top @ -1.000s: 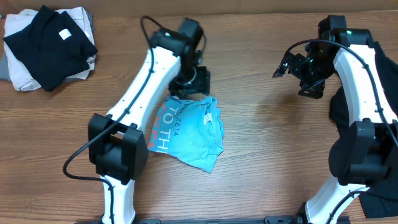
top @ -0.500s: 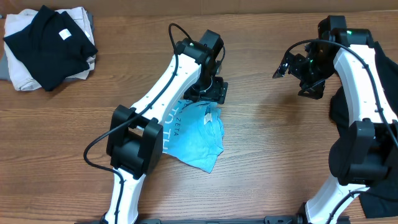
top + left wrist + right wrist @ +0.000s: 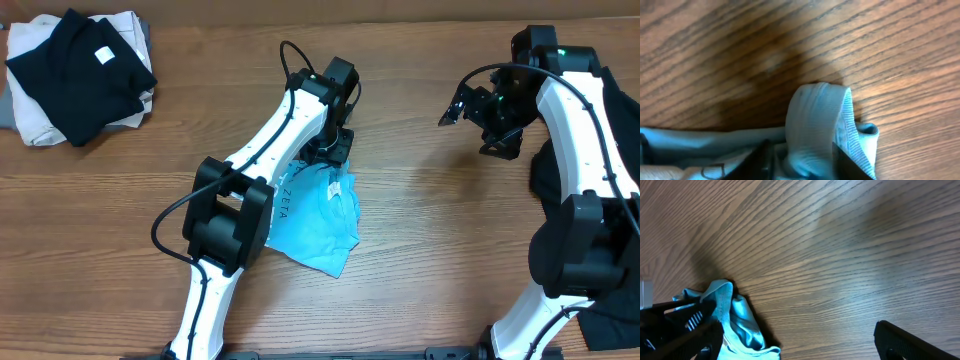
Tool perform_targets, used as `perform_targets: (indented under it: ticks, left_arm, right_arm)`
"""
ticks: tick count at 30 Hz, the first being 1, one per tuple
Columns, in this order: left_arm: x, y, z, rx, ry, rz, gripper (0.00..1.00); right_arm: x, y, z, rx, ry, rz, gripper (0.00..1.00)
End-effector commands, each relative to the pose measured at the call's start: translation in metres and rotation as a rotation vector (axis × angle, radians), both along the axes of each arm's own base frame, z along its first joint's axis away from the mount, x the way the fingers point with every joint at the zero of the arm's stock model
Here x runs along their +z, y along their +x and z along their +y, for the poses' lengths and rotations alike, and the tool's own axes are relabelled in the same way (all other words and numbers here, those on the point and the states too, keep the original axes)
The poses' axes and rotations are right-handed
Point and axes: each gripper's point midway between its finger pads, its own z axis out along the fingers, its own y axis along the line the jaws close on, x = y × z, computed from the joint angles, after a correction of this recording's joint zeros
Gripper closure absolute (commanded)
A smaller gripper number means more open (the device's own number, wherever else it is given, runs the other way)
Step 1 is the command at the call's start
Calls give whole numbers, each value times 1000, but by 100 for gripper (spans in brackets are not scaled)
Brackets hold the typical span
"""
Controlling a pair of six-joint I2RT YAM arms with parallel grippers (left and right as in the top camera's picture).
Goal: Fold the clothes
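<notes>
The clothes, a light blue T-shirt point(image 3: 312, 225) with white lettering, lie crumpled at the middle of the wooden table. My left gripper point(image 3: 335, 158) is down at the shirt's upper right corner. In the left wrist view a raised fold of the shirt point(image 3: 815, 115) is between the two dark fingers of that gripper point(image 3: 805, 165), which is closing on it. My right gripper point(image 3: 455, 108) hovers well to the right of the shirt, open and empty. In the right wrist view the right gripper point(image 3: 800, 350) spans bare wood, with the shirt's edge point(image 3: 737, 322) at the lower left.
A stack of black garments point(image 3: 80, 70) on beige cloth point(image 3: 35, 125) lies at the table's back left corner. Dark fabric point(image 3: 545, 175) sits at the right edge by the right arm's base. Bare wood point(image 3: 440, 240) stretches between the shirt and the right arm.
My left arm has swung right along the shirt's top edge, and its jaws have narrowed onto a fold at the upper right corner. The right arm has not moved.
</notes>
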Motion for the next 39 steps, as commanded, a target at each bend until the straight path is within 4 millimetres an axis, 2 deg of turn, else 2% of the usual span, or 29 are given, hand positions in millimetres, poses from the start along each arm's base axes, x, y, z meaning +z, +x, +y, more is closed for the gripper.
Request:
perform_targets:
  ticks: [1, 2, 3, 8, 16, 22, 26, 32, 35, 39]
  left_arm:
    - [-4, -1, -3, -29, 17, -10, 84]
    - [-4, -2, -4, -30, 17, -10, 94]
    - [-4, -2, -5, -32, 17, -10, 96]
    - [-1, -8, -17, -45, -6, -4, 96]
    - [23, -3, -48, -40, -82, -47, 96]
    - [18, -2, -57, -31, -92, -60, 83]
    - [9, -4, -65, -1, -104, -49, 82]
    - [0, -15, -88, -37, -157, -18, 78]
    - [-9, -22, -98, -55, -159, -4, 63]
    - [-26, -34, -111, -86, -152, 21, 56]
  right_arm:
    - [7, -1, 0, 6, -3, -23, 0]
    - [7, -1, 0, 6, -3, -23, 0]
    - [7, 0, 0, 6, -3, -25, 0]
    - [7, 2, 0, 6, -3, -33, 0]
    - [7, 2, -1, 6, -4, -34, 0]
    - [7, 2, 0, 6, -3, -34, 0]
    - [7, 2, 0, 6, -3, -33, 0]
    - [7, 1, 0, 6, -3, -29, 0]
    - [7, 0, 0, 6, -2, -24, 0]
    - [7, -2, 0, 6, -2, -18, 0]
